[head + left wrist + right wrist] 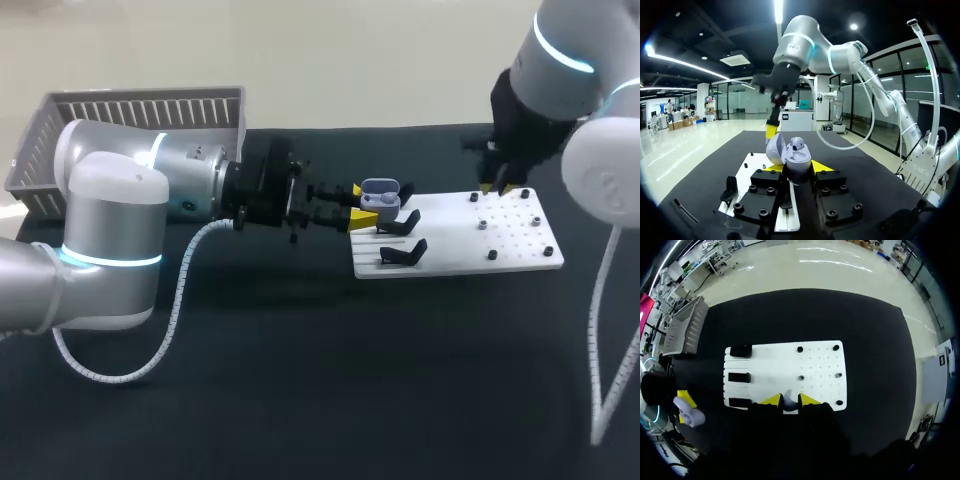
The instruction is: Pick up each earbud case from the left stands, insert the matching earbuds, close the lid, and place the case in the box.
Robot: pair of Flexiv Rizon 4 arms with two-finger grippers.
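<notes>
While the left end effector [797, 169] clamped the probably light, slick earbud case [792, 156] by its base, the right end effector [790, 402] pinched 1 tiny earbud [789, 399].

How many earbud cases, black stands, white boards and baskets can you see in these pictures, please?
Earbud case: 1 (lid open, held in the left end effector)
Black stands: 3
White board: 1
Grey basket: 1
Total: 6
</notes>
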